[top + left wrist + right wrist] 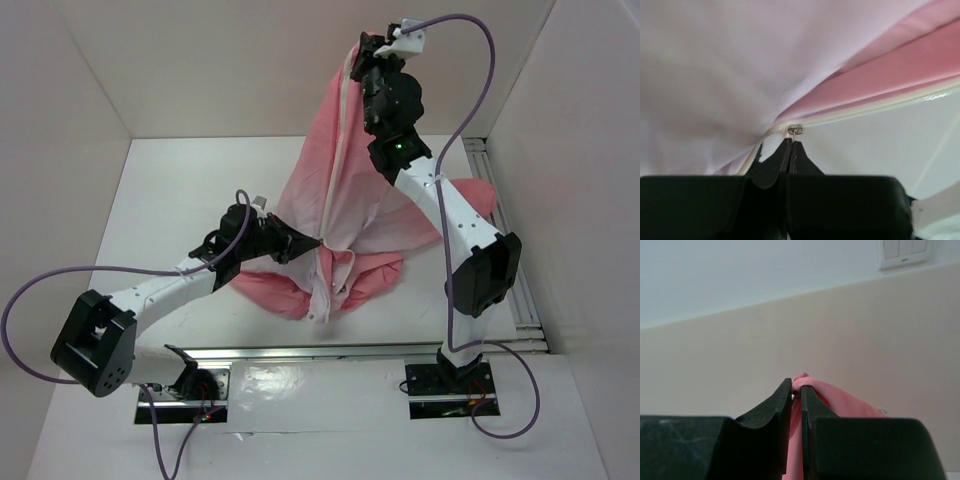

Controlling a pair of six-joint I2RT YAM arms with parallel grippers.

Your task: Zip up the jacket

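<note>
The salmon-pink jacket (315, 170) hangs stretched from a high point down to the table, its pale zipper (335, 170) running down the front. My right gripper (362, 52) is raised high and shut on the jacket's top edge; pink fabric (840, 400) is pinched between its fingers (780, 400). My left gripper (312, 243) is low at the jacket's middle, shut on the small metal zipper pull (795, 130), with the zipper tape (880, 104) running off to the right. The jacket's lower part (300, 290) is bunched on the table.
White walls enclose the white table (170, 210) on three sides. A metal rail (520, 300) runs along the right edge and another along the front by the arm bases (450, 385). Purple cables loop from both arms.
</note>
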